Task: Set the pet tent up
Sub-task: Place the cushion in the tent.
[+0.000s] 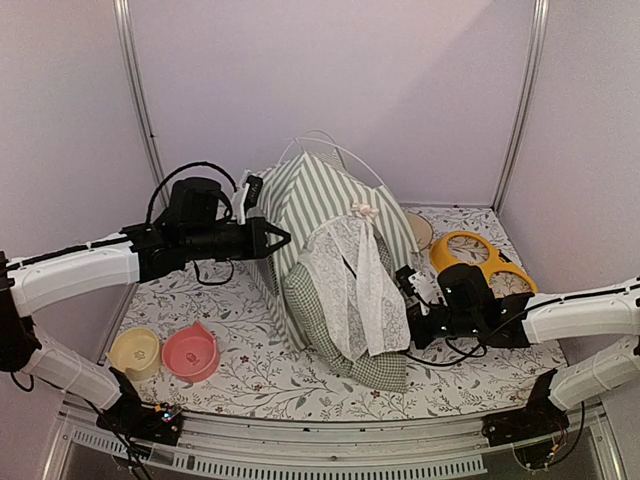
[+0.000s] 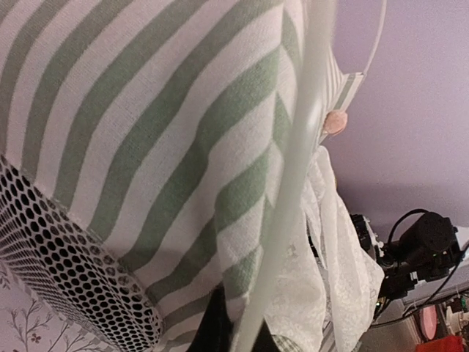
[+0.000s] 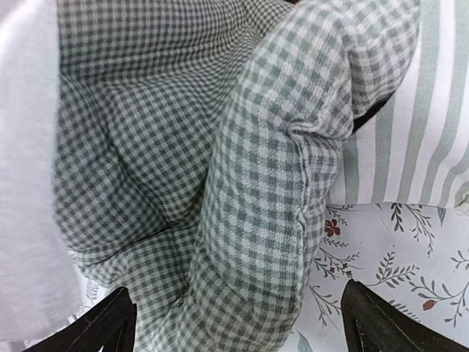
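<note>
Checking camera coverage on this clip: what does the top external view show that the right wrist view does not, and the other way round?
Only top external: the whole pet tent standing, thin poles looping above its peak, the left end effector shut beside its striped wall, plus a pink bowl and a yellow bowl. Only right wrist: the right end effector open, its fingertips either side of the seam of the checked cushion. Both: the cushion, striped tent fabric and the floral table cover.
</note>
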Robot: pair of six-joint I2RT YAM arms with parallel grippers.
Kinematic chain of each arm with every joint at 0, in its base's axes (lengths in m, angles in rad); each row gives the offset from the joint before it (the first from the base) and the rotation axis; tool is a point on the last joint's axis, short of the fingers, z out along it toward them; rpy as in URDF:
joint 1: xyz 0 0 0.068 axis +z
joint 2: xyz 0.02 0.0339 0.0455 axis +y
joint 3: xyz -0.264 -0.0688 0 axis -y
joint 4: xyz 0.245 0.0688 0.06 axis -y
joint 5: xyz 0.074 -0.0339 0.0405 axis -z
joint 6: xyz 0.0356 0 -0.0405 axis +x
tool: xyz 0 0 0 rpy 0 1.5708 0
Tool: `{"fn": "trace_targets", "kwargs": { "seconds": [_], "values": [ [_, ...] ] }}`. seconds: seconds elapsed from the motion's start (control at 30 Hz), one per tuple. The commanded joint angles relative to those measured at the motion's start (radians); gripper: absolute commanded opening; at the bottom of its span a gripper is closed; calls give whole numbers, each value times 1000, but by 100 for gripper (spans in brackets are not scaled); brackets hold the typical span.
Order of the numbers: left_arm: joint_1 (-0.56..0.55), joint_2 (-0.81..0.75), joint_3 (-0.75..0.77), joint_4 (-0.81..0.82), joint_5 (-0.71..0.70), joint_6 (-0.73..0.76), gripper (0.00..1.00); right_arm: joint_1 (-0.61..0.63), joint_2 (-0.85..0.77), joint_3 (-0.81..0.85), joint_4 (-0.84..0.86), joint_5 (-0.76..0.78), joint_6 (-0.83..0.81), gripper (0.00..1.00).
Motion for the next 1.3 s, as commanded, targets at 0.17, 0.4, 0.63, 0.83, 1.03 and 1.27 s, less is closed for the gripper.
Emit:
{"fn": "trace_targets", "kwargs": {
  "seconds": [0.17, 0.4, 0.63, 0.83, 1.03, 1.27],
  "values": [
    [0, 52, 15, -90, 17, -60, 0, 77, -2, -54, -23, -88, 152, 100],
    [0, 60, 36, -126, 64, 18, 0, 83, 52, -75, 42, -68, 253, 77],
    [1, 77, 75, -191, 164, 129, 0, 58, 106, 203, -21, 32, 168, 0],
    [-1, 103, 81, -240, 320, 223, 0, -35, 103, 368, 36, 273, 174, 0],
    [-3, 76, 102, -239, 470, 270, 0, -38, 325, 424, 154, 573, 119, 0],
    [10, 60, 110, -210, 493, 242, 0, -38, 492, 430, 173, 579, 190, 2]
  ]
}}
